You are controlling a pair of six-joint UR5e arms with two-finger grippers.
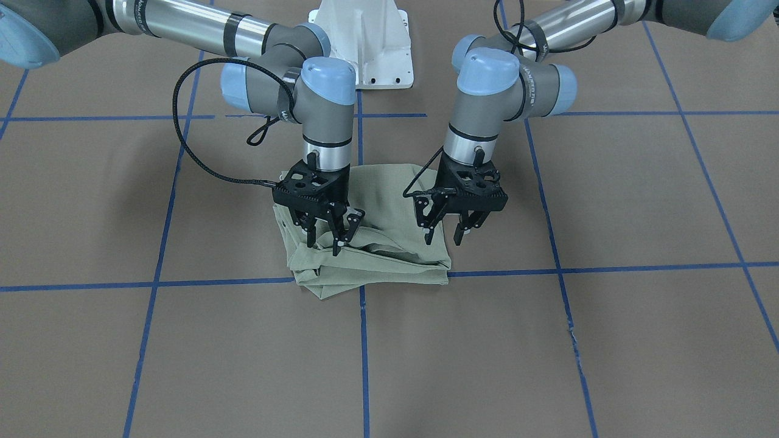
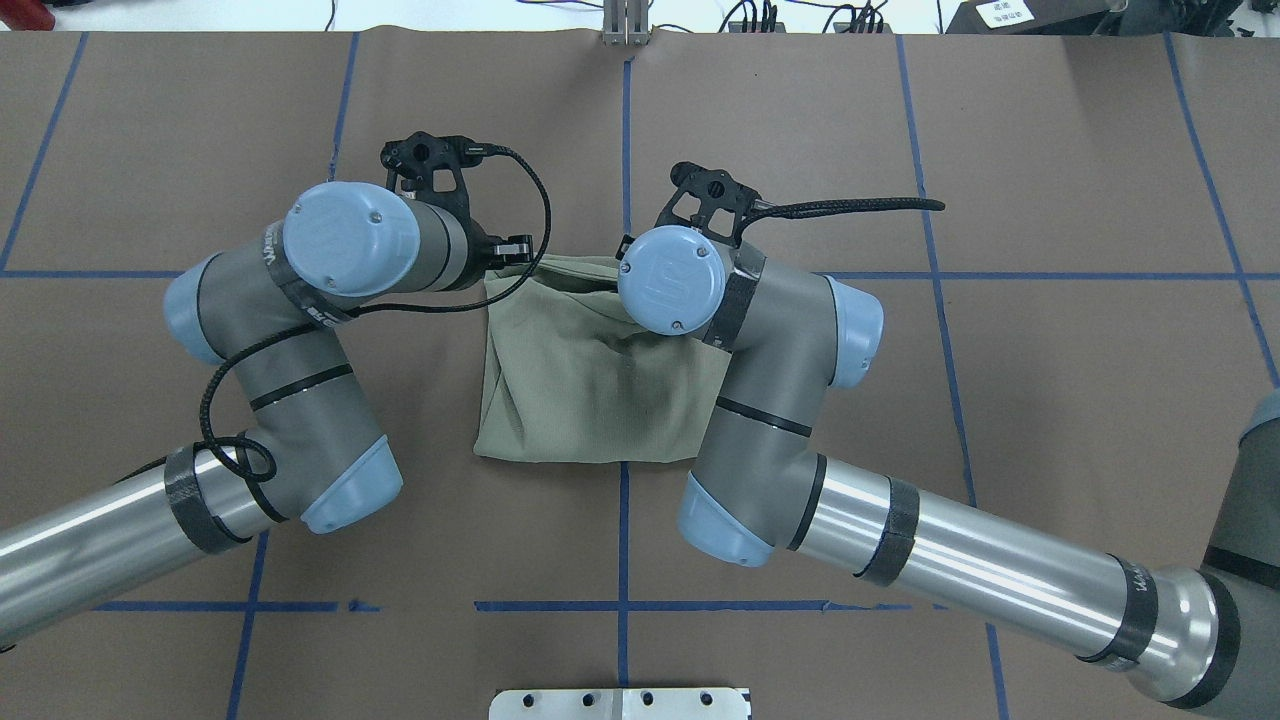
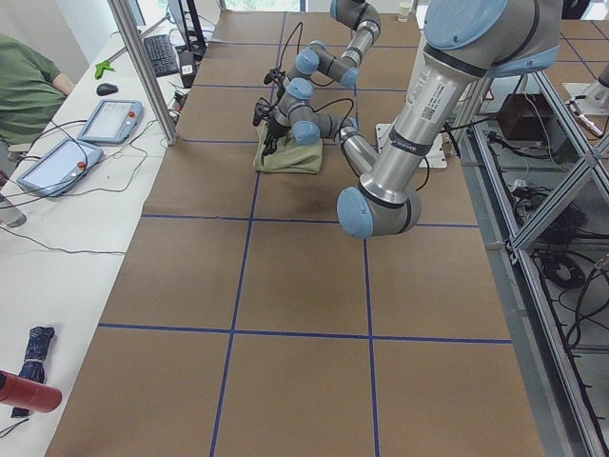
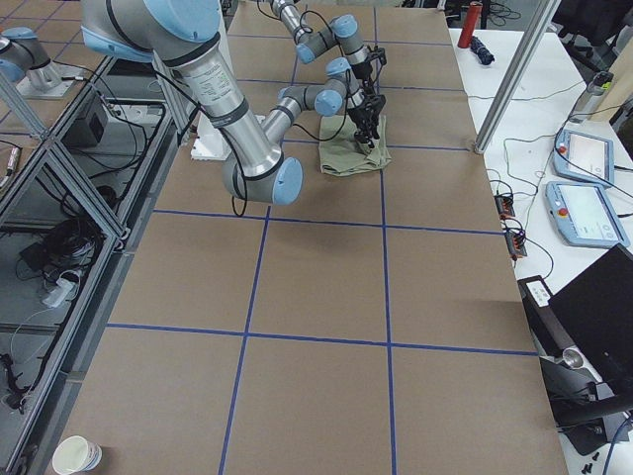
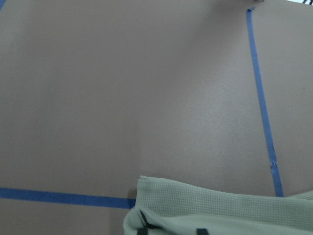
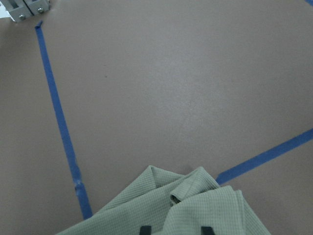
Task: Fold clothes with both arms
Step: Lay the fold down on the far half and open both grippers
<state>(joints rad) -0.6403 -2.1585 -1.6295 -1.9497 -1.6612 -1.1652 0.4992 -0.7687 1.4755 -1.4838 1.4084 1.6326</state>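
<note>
The clothes are one pale sage-green shirt (image 1: 377, 255), folded into a small squarish bundle (image 2: 590, 390) at the table's middle, on a blue tape crossing. Both arms hang over its far edge, wrists pointing down. My left gripper (image 1: 445, 236) is open, its fingertips just above the cloth at the bundle's corner. My right gripper (image 1: 331, 236) is open too, with its tips low over the rumpled folds of the other corner. The left wrist view shows the shirt's edge (image 5: 220, 210) under the tips. The right wrist view shows a bunched corner (image 6: 195, 205).
Brown table cover with a blue tape grid (image 1: 566, 267). The white pedestal base (image 1: 365, 42) stands behind the shirt. Black cables (image 1: 182, 140) loop off both wrists. A side bench with tablets (image 3: 109, 119) and a seated person (image 3: 24, 86) lies beyond the edge opposite the pedestal.
</note>
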